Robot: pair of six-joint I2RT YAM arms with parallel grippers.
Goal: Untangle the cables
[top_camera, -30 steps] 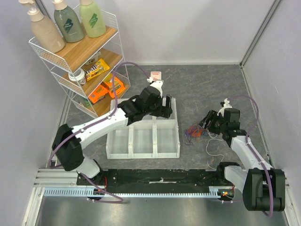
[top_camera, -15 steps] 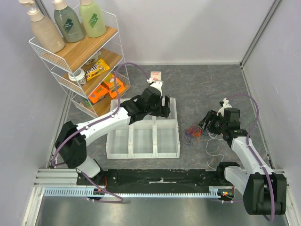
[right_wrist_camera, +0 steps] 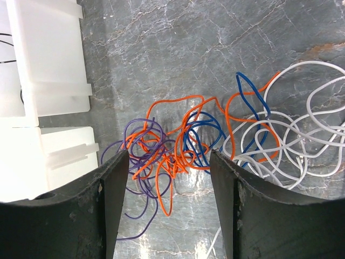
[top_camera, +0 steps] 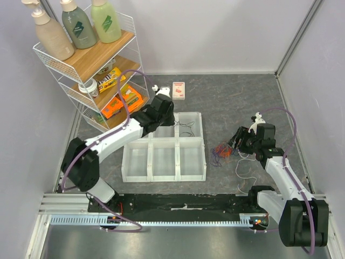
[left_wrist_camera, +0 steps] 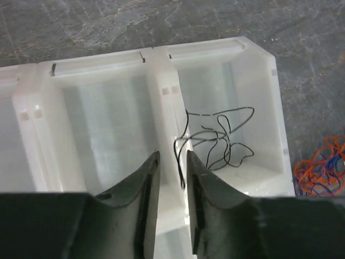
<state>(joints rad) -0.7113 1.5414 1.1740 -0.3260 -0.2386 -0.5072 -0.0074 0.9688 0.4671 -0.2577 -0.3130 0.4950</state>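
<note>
Sprawling on the grey tabletop (right_wrist_camera: 188, 48) just right of a white compartment tray (top_camera: 123, 162), the cables (right_wrist_camera: 178, 145) lie in one knot. Orange, purple and blue strands wind through each other, and a white cable (right_wrist_camera: 302, 140) loops off the right side. One black cable (left_wrist_camera: 215, 137) lies apart from the heap in the tray's far right compartment, one end draped up against the divider wall.

The right claw (right_wrist_camera: 168, 156) hangs over the knot with its fingers spread wide, holding nothing, the orange and purple strands between them. The left claw (left_wrist_camera: 172, 156) hovers above the tray, fingers drawn to a narrow gap and empty.

A pinch here would likely catch several colours at once. A pull could then drag the whole knot along or cinch it tighter rather than free one strand, and the white loops, threaded with orange and blue, could follow. The tray's wall stands near the knot's left side, so a strand hauled that way may snag on the rim. Bare tabletop opens beyond and to the right of the heap. The left arm has room above the tray, with a wire rack (top_camera: 86, 70) on its left.
</note>
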